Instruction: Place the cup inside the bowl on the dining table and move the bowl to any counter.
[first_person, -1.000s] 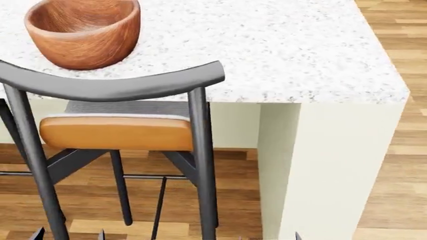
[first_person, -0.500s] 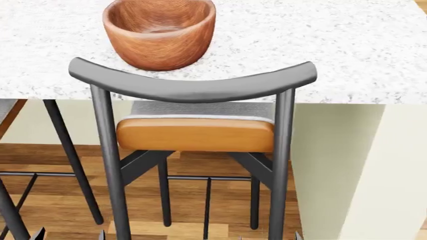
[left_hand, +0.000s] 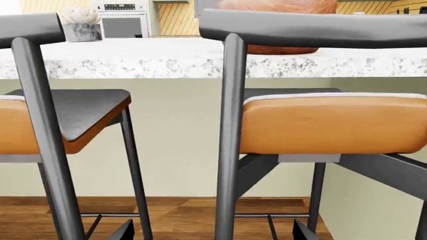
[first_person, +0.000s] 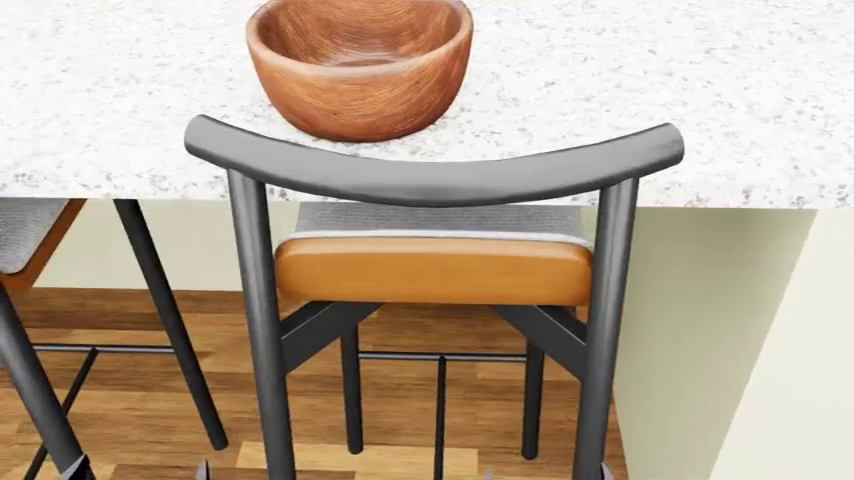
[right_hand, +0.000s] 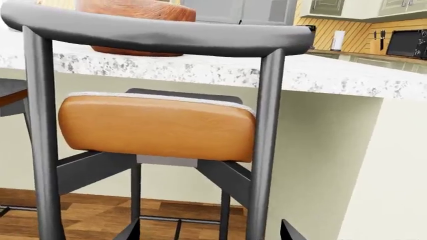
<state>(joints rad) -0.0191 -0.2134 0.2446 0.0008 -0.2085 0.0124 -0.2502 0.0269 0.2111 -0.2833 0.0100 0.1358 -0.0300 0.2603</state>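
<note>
Observation, approach phase. Over the last second the head view had swung: the bowl went from the upper left of frame to near centre, and the chair came to sit squarely in front of the robot. Judgement: the base had been lining itself up on the bowl, so the robot was in positioning, with no reach begun.

The bowl stood upright on the white speckled counter, the dining table of the task, close to its near edge and directly behind the chair's curved back rail. Its mouth faced straight up. It is round, so no long axis could be named; its axis ran vertical. The inside looked empty.

The cup was not visible in any view; location unknown.

A second chair stood beside the first along the same edge. A small potted plant sat further back on the counter.

Only dark tips showed at the lower margin of the wrist views, so I could not tell whether either pair of jaws was spread or pressed together. Nothing appeared held.

Risk noted: the chair back stood between the arms and the bowl.
</note>
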